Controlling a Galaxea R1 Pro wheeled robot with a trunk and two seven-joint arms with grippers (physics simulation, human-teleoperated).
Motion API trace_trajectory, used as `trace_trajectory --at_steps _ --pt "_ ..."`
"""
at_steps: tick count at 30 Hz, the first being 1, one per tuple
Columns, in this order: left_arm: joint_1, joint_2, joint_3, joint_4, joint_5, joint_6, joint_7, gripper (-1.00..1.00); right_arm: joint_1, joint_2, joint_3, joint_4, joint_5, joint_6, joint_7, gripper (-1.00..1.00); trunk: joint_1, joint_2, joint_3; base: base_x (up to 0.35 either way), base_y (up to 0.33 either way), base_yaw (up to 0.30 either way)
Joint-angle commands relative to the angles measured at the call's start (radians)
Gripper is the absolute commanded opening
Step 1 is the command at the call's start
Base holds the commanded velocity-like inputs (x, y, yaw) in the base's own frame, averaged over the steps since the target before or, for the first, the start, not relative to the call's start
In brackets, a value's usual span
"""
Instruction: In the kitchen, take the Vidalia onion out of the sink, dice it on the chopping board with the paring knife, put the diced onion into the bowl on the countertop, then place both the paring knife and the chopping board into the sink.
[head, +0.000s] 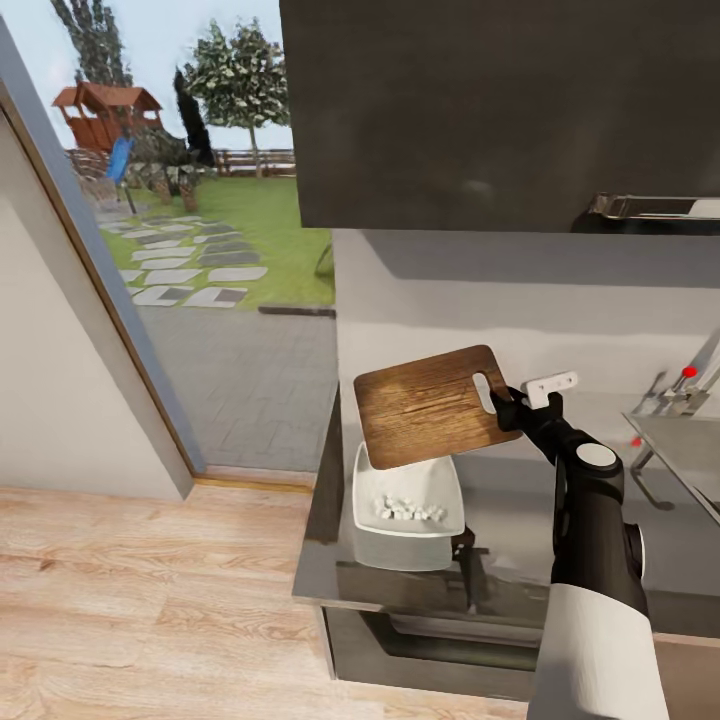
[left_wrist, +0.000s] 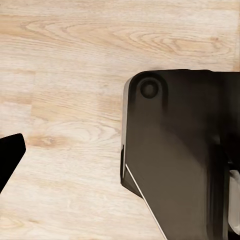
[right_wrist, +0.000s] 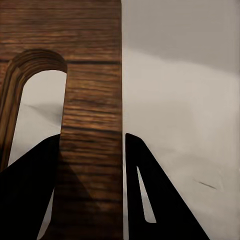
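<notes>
— What do your right jaws (right_wrist: 92, 150) hold?

— They are clamped on the board (head: 430, 405), at the strip beside its slot; one finger (right_wrist: 30, 190) sits in the slot, the other at the board's outer edge. I hold the board up in the air, tilted, its far end over the bowl (head: 408, 508).

— And what is in the bowl?

— Small whitish onion bits (head: 408, 510). The bowl stands on the counter (head: 520, 560), near its left end.

— The sink?

— Its edge (head: 675, 440) shows at the right, with the tap (head: 685, 385) and its red knob, well apart from the board.

— Your left jaws?

— Both dark fingers show, far apart, so they stand open and empty.
</notes>
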Motion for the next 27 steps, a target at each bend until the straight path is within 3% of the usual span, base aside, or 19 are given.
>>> trace_trajectory --at_steps 1,7,9,11,13,18,27 --pt "0.000 0.001 -0.009 -0.002 0.004 -0.001 0.008 1.00 -0.001 0.001 -0.002 -0.002 0.006 0.003 0.008 -1.00 0.001 -0.002 -0.002 0.000 0.005 0.000" --pt "0.000 0.001 -0.009 -0.002 0.004 -0.001 0.008 1.00 -0.001 0.001 -0.021 -0.003 0.005 0.009 0.009 -1.00 0.001 -0.002 -0.002 0.000 0.001 0.000" --pt "0.000 0.001 -0.009 -0.002 0.004 -0.001 0.008 1.00 -0.001 0.001 -0.085 -0.003 0.004 0.016 0.009 -1.00 0.001 -0.002 -0.002 0.000 0.000 0.000" --pt "0.000 0.001 -0.009 -0.002 0.004 -0.001 0.008 1.00 -0.001 0.001 -0.179 -0.003 0.003 0.038 0.011 -1.00 0.001 -0.002 -0.002 0.000 -0.072 0.000" --pt "0.000 0.000 -0.009 -0.001 0.004 -0.001 0.008 1.00 -0.001 0.001 -0.224 -0.003 0.001 0.074 0.014 -1.00 0.001 -0.002 -0.002 0.000 -0.227 0.000" --pt "0.000 0.000 -0.009 -0.001 0.004 -0.001 0.008 1.00 -0.001 0.001 -0.250 -0.003 -0.082 0.135 0.015 -1.00 0.001 -0.002 -0.002 0.000 -0.304 0.000" --pt "0.000 0.001 -0.009 0.010 0.004 0.000 0.008 1.00 -0.001 0.001 -0.253 -0.002 -0.098 0.172 0.013 -1.00 0.001 -0.002 -0.002 0.000 -0.321 0.000"
